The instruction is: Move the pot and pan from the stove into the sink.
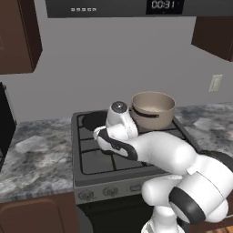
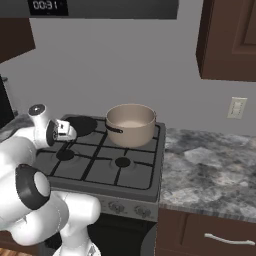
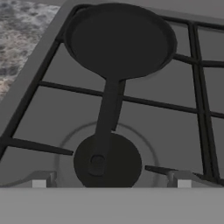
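The black pan (image 3: 120, 41) lies on the stove's (image 1: 91, 161) rear left burner. Its straight handle (image 3: 105, 127) runs toward the front left burner, and the handle's end lies over that burner. My gripper (image 3: 110, 181) hovers above the handle's end, open, with one fingertip (image 3: 39, 179) on each side and nothing between them. From the base views my hand (image 2: 59, 131) hangs over the stove's left half, in front of the pan (image 2: 80, 125). The beige pot (image 1: 153, 109) stands upright on the rear right burner, apart from the arm. The sink is out of view.
Speckled grey counter runs on both sides of the stove, left (image 1: 36, 154) and right (image 2: 210, 165). A row of knobs (image 2: 125, 210) lines the stove's front. Dark cabinets (image 2: 230, 40) hang above, and a black appliance (image 1: 4, 123) stands at the far left.
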